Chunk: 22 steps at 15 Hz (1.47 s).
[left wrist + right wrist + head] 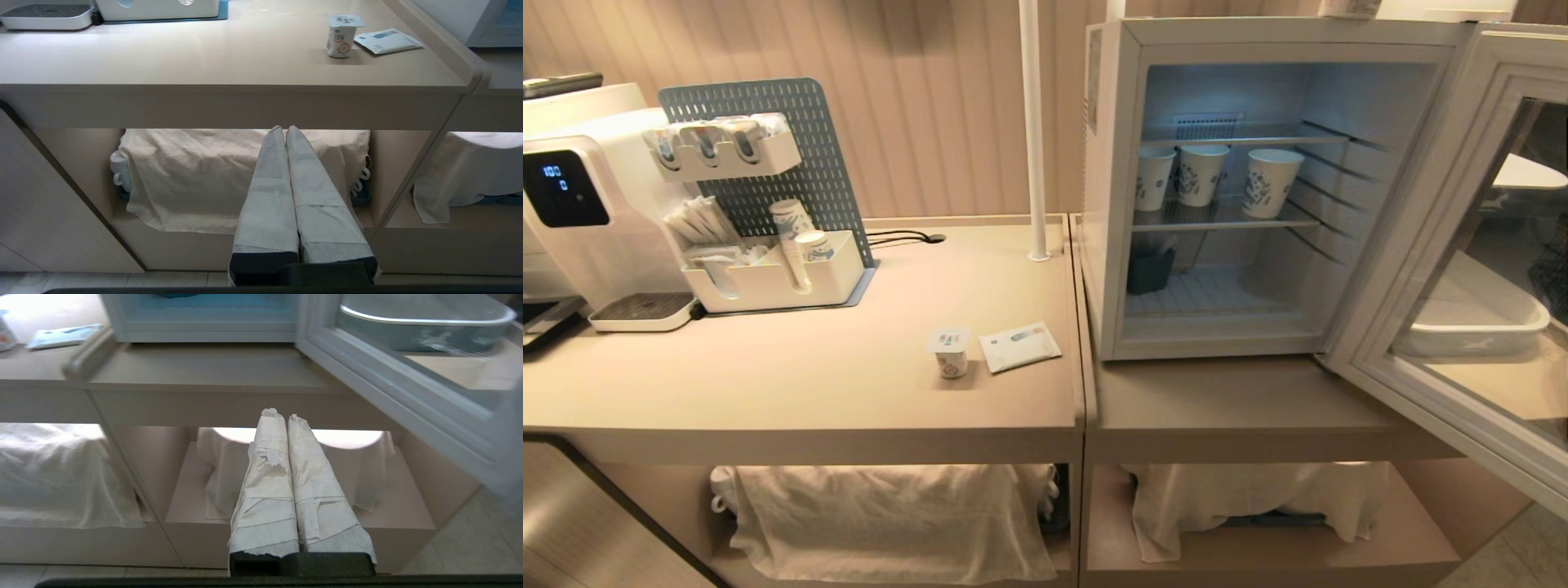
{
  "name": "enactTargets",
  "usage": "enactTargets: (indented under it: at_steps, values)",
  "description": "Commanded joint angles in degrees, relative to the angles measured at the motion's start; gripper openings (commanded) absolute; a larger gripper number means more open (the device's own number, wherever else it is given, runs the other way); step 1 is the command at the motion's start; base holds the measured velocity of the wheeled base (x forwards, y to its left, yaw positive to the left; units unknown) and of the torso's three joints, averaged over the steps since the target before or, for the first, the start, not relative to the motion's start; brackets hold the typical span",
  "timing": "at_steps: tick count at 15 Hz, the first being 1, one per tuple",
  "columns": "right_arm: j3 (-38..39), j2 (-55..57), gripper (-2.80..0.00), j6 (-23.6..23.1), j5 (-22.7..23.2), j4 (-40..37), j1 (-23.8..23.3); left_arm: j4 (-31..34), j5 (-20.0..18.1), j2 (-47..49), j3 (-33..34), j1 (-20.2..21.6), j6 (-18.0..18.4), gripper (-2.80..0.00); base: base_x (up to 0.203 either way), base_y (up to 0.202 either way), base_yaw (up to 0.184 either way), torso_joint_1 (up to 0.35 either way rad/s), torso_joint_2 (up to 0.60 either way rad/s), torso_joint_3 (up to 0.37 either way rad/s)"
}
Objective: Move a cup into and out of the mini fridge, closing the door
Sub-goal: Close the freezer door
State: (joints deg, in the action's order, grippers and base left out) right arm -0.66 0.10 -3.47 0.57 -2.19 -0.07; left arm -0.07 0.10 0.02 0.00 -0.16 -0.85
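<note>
Plainly, cup point(949, 352) beside packet point(1019, 345), dispenser display point(553, 184) reading "100", both hands' fingers pressed together

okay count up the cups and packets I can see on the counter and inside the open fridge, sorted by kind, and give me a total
Small foil-lidded cup on the counter: 1
Flat white packet beside it: 1
Tall patterned paper cups on the fridge's middle shelf: 3
Total: 5
</note>
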Motion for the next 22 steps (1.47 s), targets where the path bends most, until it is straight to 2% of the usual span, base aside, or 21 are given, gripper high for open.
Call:
enactTargets:
  at_steps: [1, 22]
  values:
    - [0.0, 0.1, -2.8, 0.0, 0.0, 0.0, 0.0, 0.0, 0.0, 0.0, 0.1, 0.0, 0.0, -2.8, 0.0, -0.191, 0.0, -0.001, 0.01, 0.003]
    - [0.0, 0.0, -2.8, 0.1, -0.1, 0.0, 0.0, 0.0, 0.0, -0.1, 0.1, 0.0, 0.0, -2.8, 0.0, -0.191, 0.002, 0.003, 0.0, 0.003]
